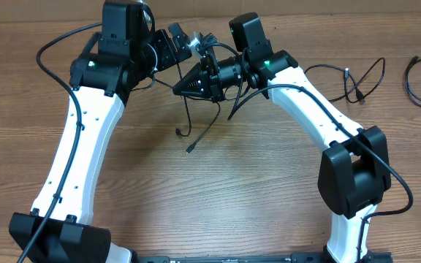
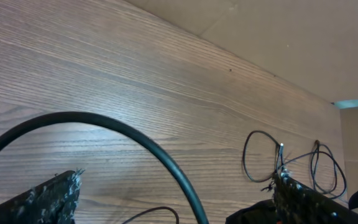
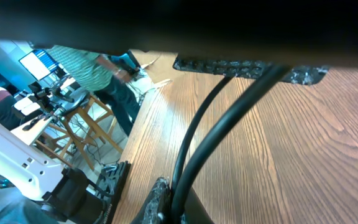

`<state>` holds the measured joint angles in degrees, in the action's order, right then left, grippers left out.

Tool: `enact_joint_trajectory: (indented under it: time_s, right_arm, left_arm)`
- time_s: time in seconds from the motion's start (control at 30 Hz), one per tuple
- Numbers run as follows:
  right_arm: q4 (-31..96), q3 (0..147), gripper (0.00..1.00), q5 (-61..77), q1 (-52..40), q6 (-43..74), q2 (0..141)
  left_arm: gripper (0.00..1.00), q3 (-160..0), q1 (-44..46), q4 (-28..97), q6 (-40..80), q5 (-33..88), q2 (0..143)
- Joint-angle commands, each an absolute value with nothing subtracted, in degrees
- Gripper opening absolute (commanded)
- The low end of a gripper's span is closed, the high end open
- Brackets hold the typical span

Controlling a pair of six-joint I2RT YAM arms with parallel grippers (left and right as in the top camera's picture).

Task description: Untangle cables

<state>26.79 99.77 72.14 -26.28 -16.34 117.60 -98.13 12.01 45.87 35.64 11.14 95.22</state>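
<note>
Right gripper (image 1: 190, 82) is clamped shut on a dangling cable (image 1: 188, 117) above the far edge of the table (image 1: 254, 190); left gripper (image 1: 183, 42) sits just beside it, jaws wide apart. Risk: on one pinch the thin cord may slip out, or its hanging ends may snag the arm wires (image 1: 41, 51) if pulled. Other cables (image 1: 357, 82) lie near the far right corner.

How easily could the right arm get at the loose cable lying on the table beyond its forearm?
Probably not yet: the right gripper is shut on the hanging cable and points away, though nothing covers the loose cable.
</note>
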Motion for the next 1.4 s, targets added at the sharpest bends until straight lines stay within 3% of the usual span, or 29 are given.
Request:
enact_joint_trajectory:
  time_s: [0.0,0.53,1.07,1.37]
  right_arm:
    - [27.0,99.7,0.04,71.6,-28.1,-16.4,117.7]
    - [27.1,99.7,0.04,68.2,-27.5,-16.2,117.7]
    - [27.6,99.7,0.04,60.7,-22.6,-8.7,117.7]
    - [35.5,99.8,0.04,39.5,-10.7,5.8,117.6]
  left_arm:
    - [1.00,-99.3,13.2,45.3,35.7,11.3,94.9]
    - [0.99,-99.3,13.1,48.2,22.6,-7.4,94.9]
    - [1.00,-99.3,13.1,48.2,20.5,-27.6,94.9]
    - [1.00,-99.3,13.1,48.2,20.3,-29.0,94.9]
